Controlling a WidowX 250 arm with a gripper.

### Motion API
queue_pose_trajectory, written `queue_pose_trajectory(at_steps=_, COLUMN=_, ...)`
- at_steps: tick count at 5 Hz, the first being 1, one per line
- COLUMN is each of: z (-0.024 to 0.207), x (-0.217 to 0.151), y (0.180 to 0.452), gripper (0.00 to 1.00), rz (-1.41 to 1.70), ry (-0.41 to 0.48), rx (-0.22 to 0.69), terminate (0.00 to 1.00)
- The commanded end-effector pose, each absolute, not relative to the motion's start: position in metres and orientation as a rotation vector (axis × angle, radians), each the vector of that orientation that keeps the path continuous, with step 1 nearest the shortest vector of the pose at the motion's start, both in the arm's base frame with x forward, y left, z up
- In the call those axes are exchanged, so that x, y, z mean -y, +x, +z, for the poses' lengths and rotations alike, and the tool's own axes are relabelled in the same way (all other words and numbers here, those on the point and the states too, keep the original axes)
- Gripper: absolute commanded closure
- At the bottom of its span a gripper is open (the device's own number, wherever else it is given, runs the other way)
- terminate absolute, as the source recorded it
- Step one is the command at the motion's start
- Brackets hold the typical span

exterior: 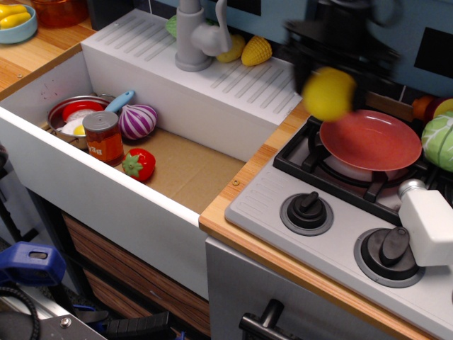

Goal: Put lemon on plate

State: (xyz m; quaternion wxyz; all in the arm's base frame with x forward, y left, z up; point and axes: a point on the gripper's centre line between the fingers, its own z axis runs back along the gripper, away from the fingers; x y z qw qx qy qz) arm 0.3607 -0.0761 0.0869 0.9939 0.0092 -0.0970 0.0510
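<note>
The bright yellow lemon [328,93] hangs in my gripper [333,74], which is blurred by motion and shut on it. It is above the stove's left edge, just left of the red-salmon plate [370,139]. The plate lies flat on the back left burner and has nothing on it. The gripper's black body rises toward the top of the view, so the fingers are hard to make out.
A corn-like piece [256,51] and a pale yellow fruit [233,49] lie on the drainboard by the grey faucet [193,35]. The sink holds a metal bowl [75,117], can [104,137], onion [138,120] and tomato [139,163]. A white shaker [429,219] and cabbage [439,139] lie at right.
</note>
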Motion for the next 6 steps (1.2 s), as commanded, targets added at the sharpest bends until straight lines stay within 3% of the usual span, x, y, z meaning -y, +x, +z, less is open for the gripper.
queue_pose_trajectory(at_steps=1, z=0.0896, x=0.1074, y=0.361, gripper=1.0, rz=0.116, ry=-0.052, rx=0.3, terminate=0.0)
queue_pose_trajectory(at_steps=2, z=0.0851, x=0.1089, y=0.3644, gripper=0.0, rz=0.099, ry=-0.059, rx=0.315, terminate=0.0)
queue_pose_trajectory(at_steps=6, z=0.0869, x=0.0999, y=0.3664, gripper=0.0, rz=0.078, ry=-0.041, rx=0.313, terminate=0.0)
